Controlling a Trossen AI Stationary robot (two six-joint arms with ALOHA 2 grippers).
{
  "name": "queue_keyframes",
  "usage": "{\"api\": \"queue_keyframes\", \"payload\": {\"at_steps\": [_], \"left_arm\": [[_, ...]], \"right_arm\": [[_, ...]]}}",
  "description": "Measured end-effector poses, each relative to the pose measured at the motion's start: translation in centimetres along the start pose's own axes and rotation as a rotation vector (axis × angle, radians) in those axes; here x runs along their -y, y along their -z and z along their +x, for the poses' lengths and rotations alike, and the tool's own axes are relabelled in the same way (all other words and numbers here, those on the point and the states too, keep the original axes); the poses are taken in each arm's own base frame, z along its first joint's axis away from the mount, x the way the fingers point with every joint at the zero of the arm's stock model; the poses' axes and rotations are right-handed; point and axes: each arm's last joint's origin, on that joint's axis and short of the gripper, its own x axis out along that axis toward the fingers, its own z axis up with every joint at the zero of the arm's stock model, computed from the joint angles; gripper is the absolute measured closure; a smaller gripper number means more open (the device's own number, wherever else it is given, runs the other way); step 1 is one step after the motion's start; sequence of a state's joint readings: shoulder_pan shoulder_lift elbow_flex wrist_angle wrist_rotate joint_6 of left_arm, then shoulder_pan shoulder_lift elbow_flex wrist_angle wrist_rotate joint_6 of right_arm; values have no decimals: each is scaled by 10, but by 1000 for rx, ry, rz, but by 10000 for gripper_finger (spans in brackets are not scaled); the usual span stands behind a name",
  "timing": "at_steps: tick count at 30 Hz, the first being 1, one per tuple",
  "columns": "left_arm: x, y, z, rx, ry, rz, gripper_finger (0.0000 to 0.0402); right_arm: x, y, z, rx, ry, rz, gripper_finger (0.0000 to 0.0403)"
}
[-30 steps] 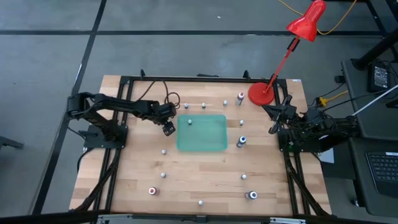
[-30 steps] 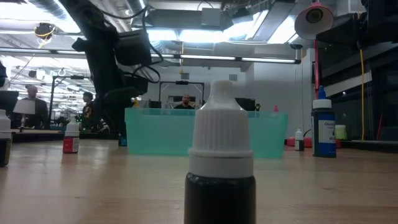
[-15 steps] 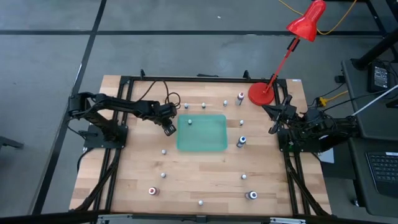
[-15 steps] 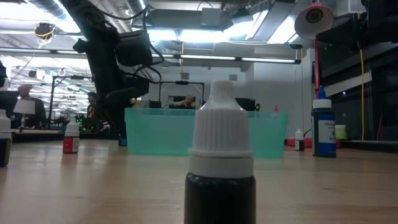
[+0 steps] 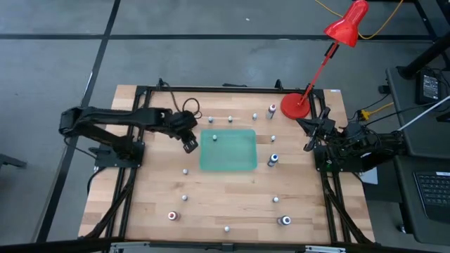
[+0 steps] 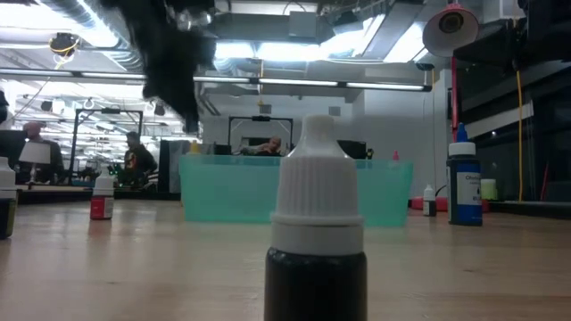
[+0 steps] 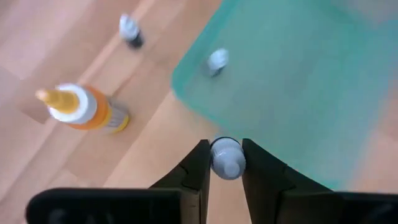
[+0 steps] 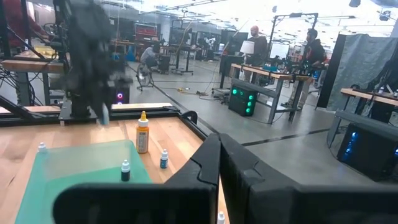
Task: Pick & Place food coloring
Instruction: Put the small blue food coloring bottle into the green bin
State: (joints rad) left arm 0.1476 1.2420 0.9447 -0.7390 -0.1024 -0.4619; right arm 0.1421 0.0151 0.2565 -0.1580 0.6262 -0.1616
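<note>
Left wrist view shows it best: the left gripper (image 7: 227, 163) has its two dark fingers (image 7: 198, 171) clamped on a tiny bottle with a whitish cap (image 7: 227, 158), cap pointing toward the camera, held above the near rim of the flat translucent green plastic tray (image 7: 298, 87). Just beyond the gripper, inside the tray, stands one more small whitish-capped bottle (image 7: 217, 61); off to one side of the gripper an orange-bodied bottle with a yellow nozzle (image 7: 81, 109) stands on the pale wooden table (image 7: 50, 37), with a dark little bottle (image 7: 130, 32) farther out. From overhead, the left gripper (image 5: 189, 143) sits just beside the tray's (image 5: 235, 163) left edge, and the other food coloring bottles are scattered around the tray, among them a red-bodied one (image 5: 171, 216) well away near the front. In the low view the arm is only a dark blur, so I think it is raised, though I cannot be sure. The right gripper (image 5: 309, 135) waits with its fingers together at the right edge of the table, near the red desk lamp (image 5: 330, 49).
</note>
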Motion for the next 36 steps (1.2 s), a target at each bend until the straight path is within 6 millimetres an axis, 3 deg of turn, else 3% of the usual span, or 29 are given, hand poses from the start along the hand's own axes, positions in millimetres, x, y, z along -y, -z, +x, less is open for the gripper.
{"api": "queue_keyframes", "payload": {"at_steps": [4,8,17,21,28,36], "left_arm": [[8,-12,-45,33,13,-14,338],[14,-23,-78,65,23,1,338],[28,-50,-95,118,68,9,338],[36,-59,-78,82,47,65,338],[58,-60,-9,10,77,207,336],[66,-38,64,-74,36,276,336]], "right_arm": [[0,1,0,-5,-1,-4,391],[0,1,0,-5,-1,-4,391],[0,0,0,-4,-1,-4,391],[0,0,0,-4,-1,-4,391],[0,0,0,-4,-2,-3,391],[-1,0,0,1,-36,-3,391]]}}
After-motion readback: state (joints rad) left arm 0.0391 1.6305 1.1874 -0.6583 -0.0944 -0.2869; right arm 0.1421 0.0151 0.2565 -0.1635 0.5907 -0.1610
